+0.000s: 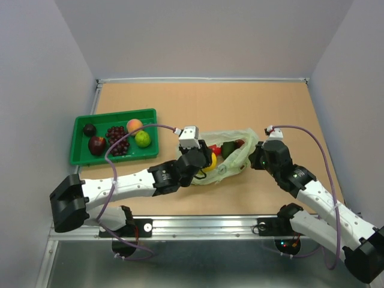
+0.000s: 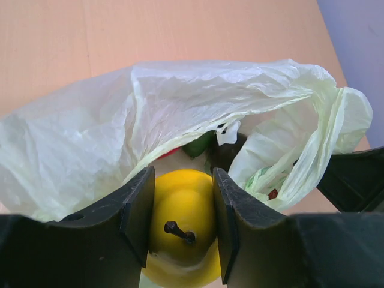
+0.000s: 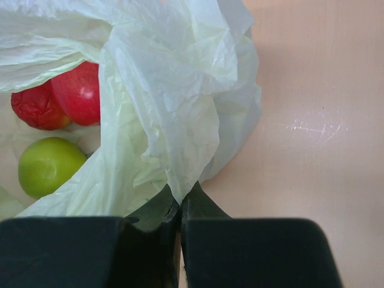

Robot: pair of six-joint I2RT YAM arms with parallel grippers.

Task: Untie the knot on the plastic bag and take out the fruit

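The pale green plastic bag [image 1: 237, 153] lies open on the table between my arms; no knot shows. My left gripper [image 2: 183, 198] is shut on a yellow pear [image 2: 183, 222] at the bag's mouth; the pear also shows in the top view [image 1: 212, 161]. My right gripper [image 3: 180, 204] is shut on a fold of the bag [image 3: 174, 108] at its right side. Inside the bag I see a red apple [image 3: 81, 93], a small red fruit [image 3: 36, 108] and a lime-green round fruit [image 3: 48, 165]. A dark green fruit [image 1: 228, 148] lies in the bag.
A green tray [image 1: 81, 157] stands at the left with a purple grape bunch [image 1: 117, 139], a peach [image 1: 134, 125], a lime-green fruit [image 1: 143, 138], a dark red apple [image 1: 96, 144] and a small dark fruit [image 1: 89, 129]. Walls close in the table.
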